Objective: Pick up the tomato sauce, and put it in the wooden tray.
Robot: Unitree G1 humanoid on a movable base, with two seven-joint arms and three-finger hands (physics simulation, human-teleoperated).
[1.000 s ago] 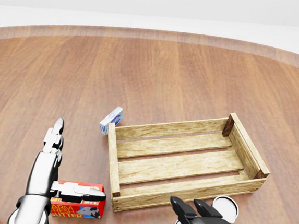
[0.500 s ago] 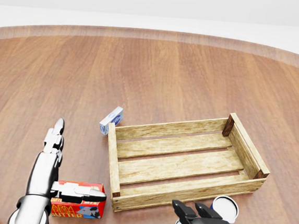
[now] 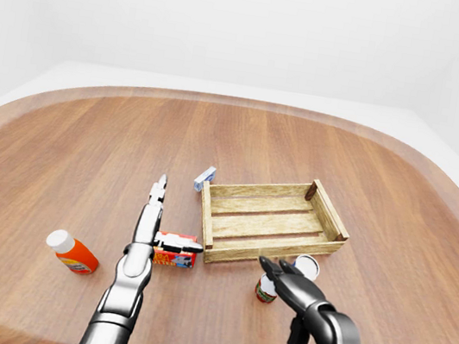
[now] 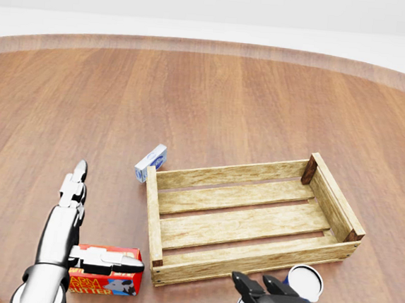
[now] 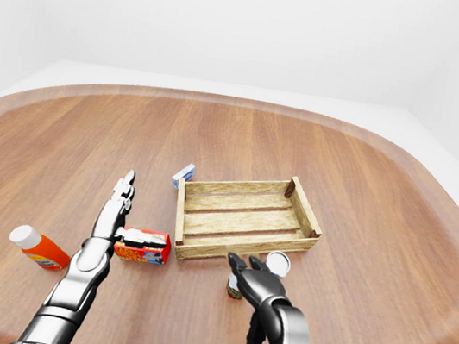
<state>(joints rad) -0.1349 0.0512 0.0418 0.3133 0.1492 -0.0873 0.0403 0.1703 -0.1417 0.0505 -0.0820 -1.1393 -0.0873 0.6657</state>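
Right hand [image 3: 277, 271] spread over the tomato sauce can [image 3: 266, 289] beside the wooden tray [image 3: 272, 222]; left hand [image 3: 154, 204] flat, fingers extended.

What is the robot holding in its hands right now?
Nothing yet. The right hand has open fingers just above the tomato sauce can, not closed round it. The left hand is stretched flat, holding nothing.

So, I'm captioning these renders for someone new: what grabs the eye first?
The empty wooden tray at the middle of the round table. Below it in the left-eye view, the right robot hand reaches open-fingered over a small can, with a second can beside the tray. The left robot hand lies flat by a red box.
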